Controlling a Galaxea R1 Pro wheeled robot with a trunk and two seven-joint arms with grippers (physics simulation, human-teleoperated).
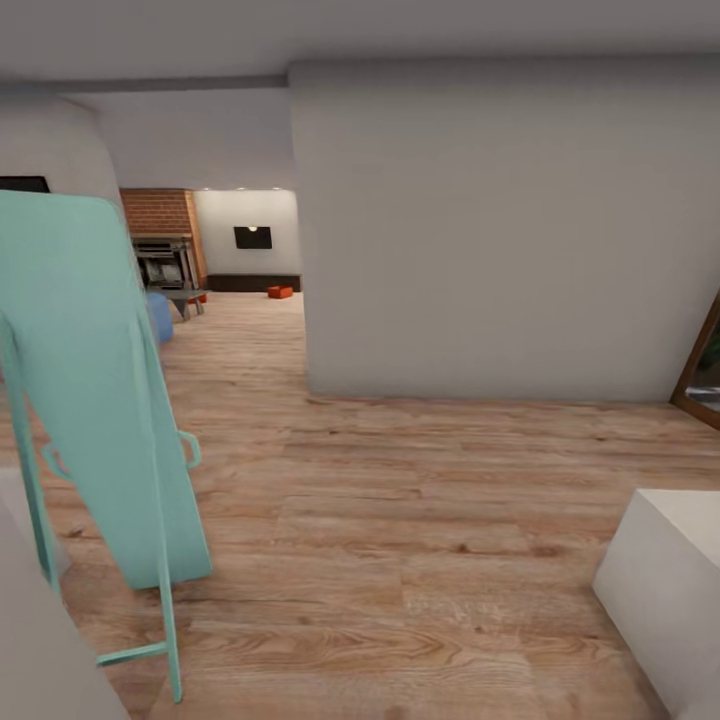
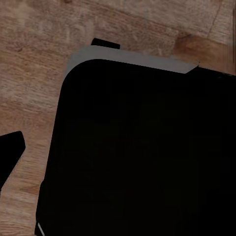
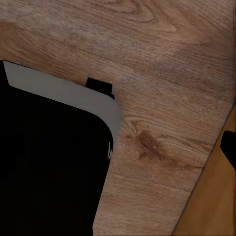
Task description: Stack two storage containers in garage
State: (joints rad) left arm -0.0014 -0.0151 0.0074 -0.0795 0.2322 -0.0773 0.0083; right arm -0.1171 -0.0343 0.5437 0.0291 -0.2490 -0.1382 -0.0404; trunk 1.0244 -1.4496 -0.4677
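Setting: the head view looks along a light wood-plank floor (image 1: pixel 400 520) toward a far room, past a broad white wall (image 1: pixel 500 230) that juts in at the right of the opening.
Storage containers: one small orange-red box (image 1: pixel 280 291) sits on the planks at the far end of the living room, just before a dark low strip along the back wall; a second orange-red speck (image 1: pixel 200 297) shows beside the grey furniture there, too small to tell for sure what it is.
Far room: a brick fireplace (image 1: pixel 160 225) stands at its left, and a dark panel (image 1: pixel 253 237) hangs on the white back wall.
Near things: a mint-green ironing board (image 1: pixel 100 400) leans upright at the left foreground on its thin legs; a blue rounded object (image 1: pixel 160 315) shows far beyond it, in the far room; a white block (image 1: pixel 665 590) occupies the lower right corner; a wood-framed edge (image 1: pixel 700 370) shows at the right border.
Left wrist view: a black body with a grey rim (image 2: pixel 137 147) above wood planks (image 2: pixel 39 59); a dark tip pokes in at the side.
Right wrist view: the same black grey-rimmed body (image 3: pixel 49 162) above wood planks (image 3: pixel 162 98).
Jaws: how far either gripper's jaws stand apart cannot be told; nothing is seen held in them.
Containers relative to jaws: well apart, far down the room from the robot.
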